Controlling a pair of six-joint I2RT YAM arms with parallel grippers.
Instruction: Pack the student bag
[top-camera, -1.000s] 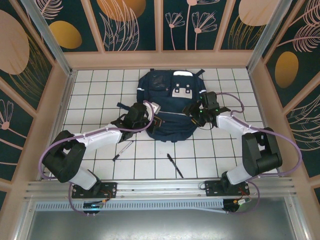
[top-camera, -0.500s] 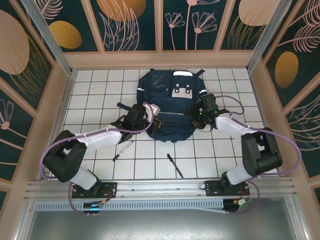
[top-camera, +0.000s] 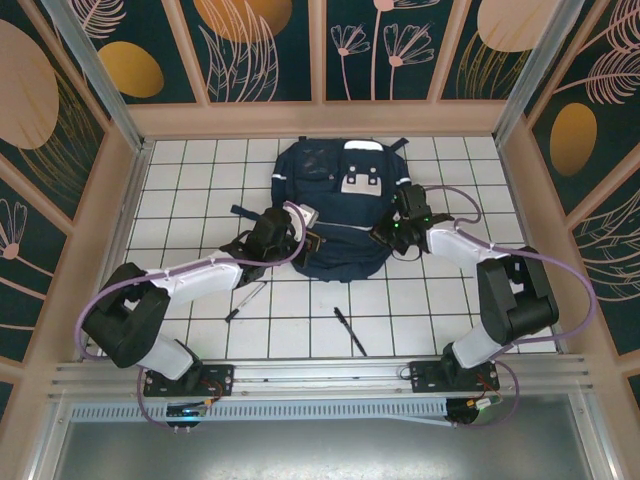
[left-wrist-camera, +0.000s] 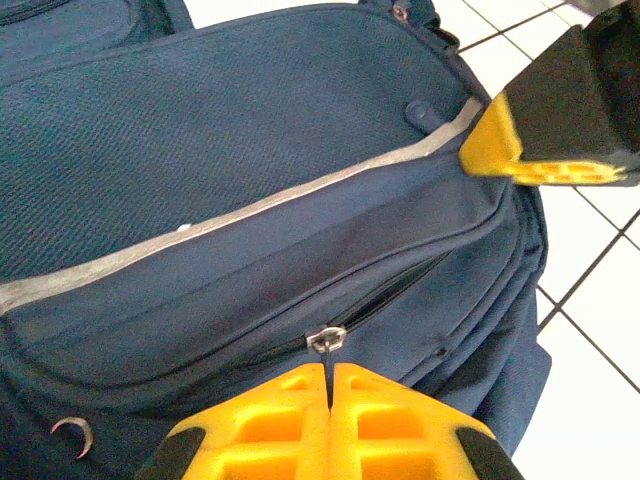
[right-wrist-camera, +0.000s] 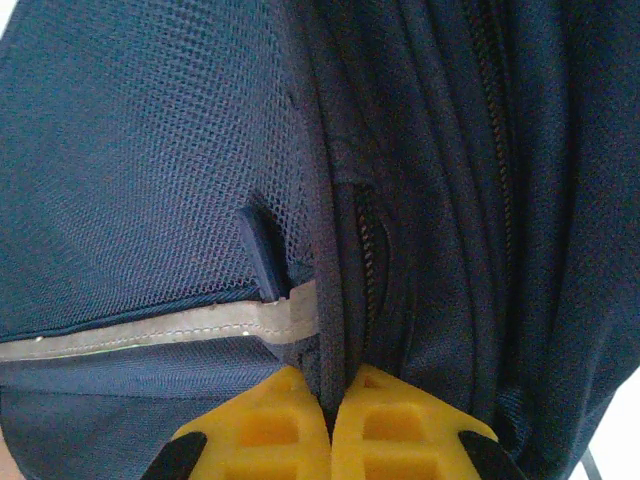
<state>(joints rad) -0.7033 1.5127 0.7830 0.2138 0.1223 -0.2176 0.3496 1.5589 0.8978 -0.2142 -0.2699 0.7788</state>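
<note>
White-tiled table (top-camera: 180, 190) under student bag (top-camera: 340, 200), two pens (top-camera: 350, 331).

White tiled floor (top-camera: 200, 190) with dark grid lines, teal wall panels (top-camera: 270, 70) (gold leaf motifs), pale wooden frame (top-camera: 320, 118)

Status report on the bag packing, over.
Left end effector shut on zipper pull. Right end effector pinching student bag side fabric. Black pen and second pen on tiles, apart from bag.
</note>
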